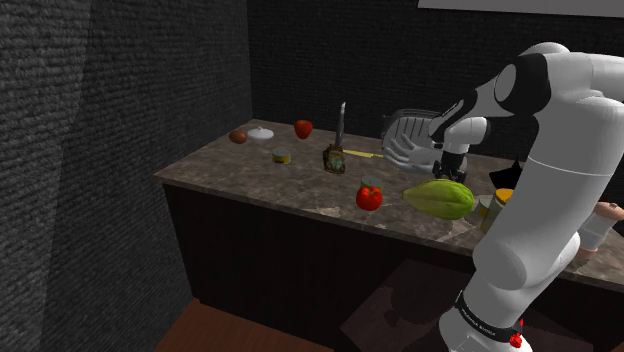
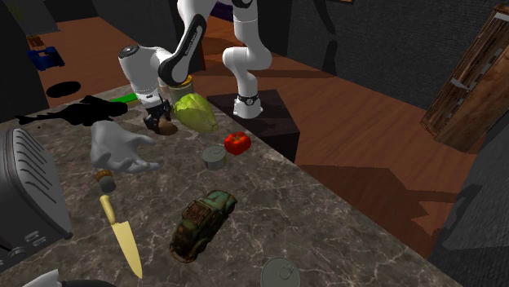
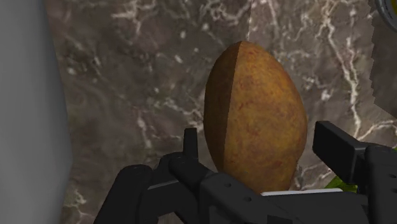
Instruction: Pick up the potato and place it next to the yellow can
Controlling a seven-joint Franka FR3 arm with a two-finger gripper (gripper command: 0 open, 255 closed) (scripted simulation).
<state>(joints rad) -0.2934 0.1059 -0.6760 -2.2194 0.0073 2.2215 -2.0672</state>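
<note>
On the marbled counter (image 3: 127, 83) the gripper (image 3: 257, 137) stood unclenched astride the potato (image 3: 257, 114), needing its 2 fingers (image 3: 337, 149) closed squarely across it.

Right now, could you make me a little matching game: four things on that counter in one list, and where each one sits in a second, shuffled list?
Things:
1. potato
2. tomato
3. toy car
4. white hand model

Places:
A. beside the knife
B. next to the toaster
C. between the open fingers of the gripper
D. by a small can, close to the edge of the counter

Pairs: 1-C, 2-D, 3-A, 4-B.
</note>
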